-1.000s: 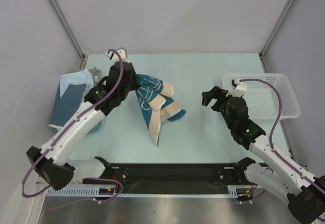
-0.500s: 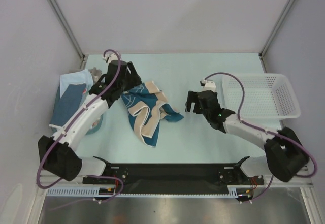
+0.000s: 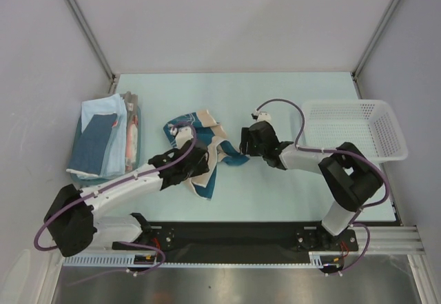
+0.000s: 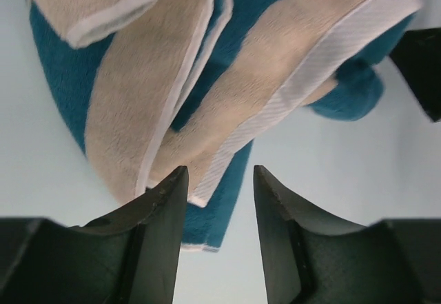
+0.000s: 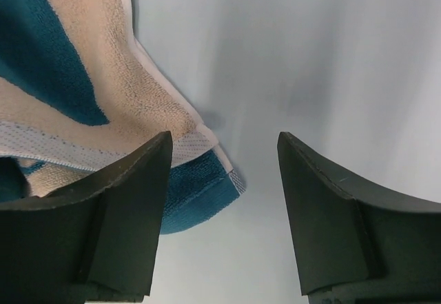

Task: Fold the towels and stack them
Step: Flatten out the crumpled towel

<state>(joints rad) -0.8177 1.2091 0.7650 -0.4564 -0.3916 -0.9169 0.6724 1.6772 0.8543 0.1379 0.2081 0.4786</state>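
Teal towel [image 3: 205, 122] with tan ends lies bunched mid-desk [image 3: 275, 104], unfolded. The folded stack [image 3: 103, 142] sits well apart on the left.

Left gripper [image 3: 198, 166] is over the towel's near side. Its jaws are released and a white-hemmed tan corner [image 4: 207, 190] lies in the gap, nothing pinched.

Right gripper [image 3: 244, 142] is at the towel's right edge, jaws also released and mostly over bare desk. The hem corner [image 5: 210, 180] is just beside one finger.

Looks like corner pickup for spreading. To do it well:
- Right: shift toward the cloth so the corner sits between the jaws before closing.
- Left: pinch the hem layer only, not the fold beneath.
- Both: then draw apart evenly, low over the desk, to flatten before folding.
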